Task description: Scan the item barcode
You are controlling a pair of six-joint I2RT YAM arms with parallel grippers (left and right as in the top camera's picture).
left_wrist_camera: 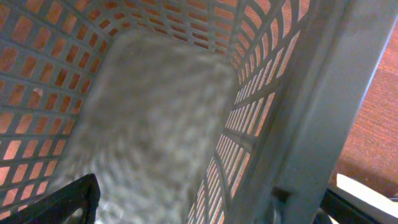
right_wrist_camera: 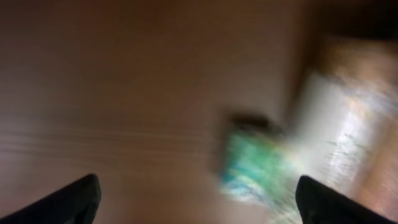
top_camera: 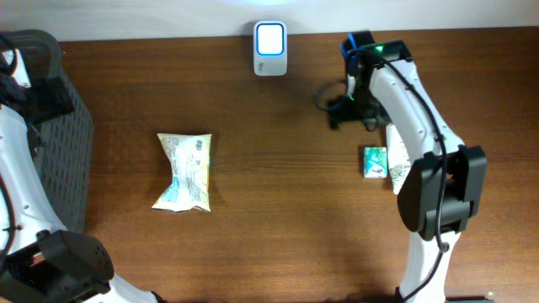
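A white scanner (top_camera: 269, 49) with a lit blue-white face stands at the table's far edge. A small green packet (top_camera: 375, 162) lies on the table beside a white packet (top_camera: 396, 164) that my right arm partly covers. In the right wrist view both are blurred, the green packet (right_wrist_camera: 255, 155) left of the white packet (right_wrist_camera: 339, 118). My right gripper (top_camera: 341, 108) (right_wrist_camera: 202, 202) hangs open above the table, just beyond the green packet, holding nothing. A pale snack bag (top_camera: 184, 172) lies left of centre. My left gripper (top_camera: 21, 84) (left_wrist_camera: 205, 208) is open above the basket. No barcode shows.
A grey lattice basket (top_camera: 72, 143) stands at the table's left edge; its wall (left_wrist_camera: 273, 93) fills the left wrist view, with a blurred grey shape (left_wrist_camera: 149, 124) inside. Bare wood lies between the snack bag and the green packet.
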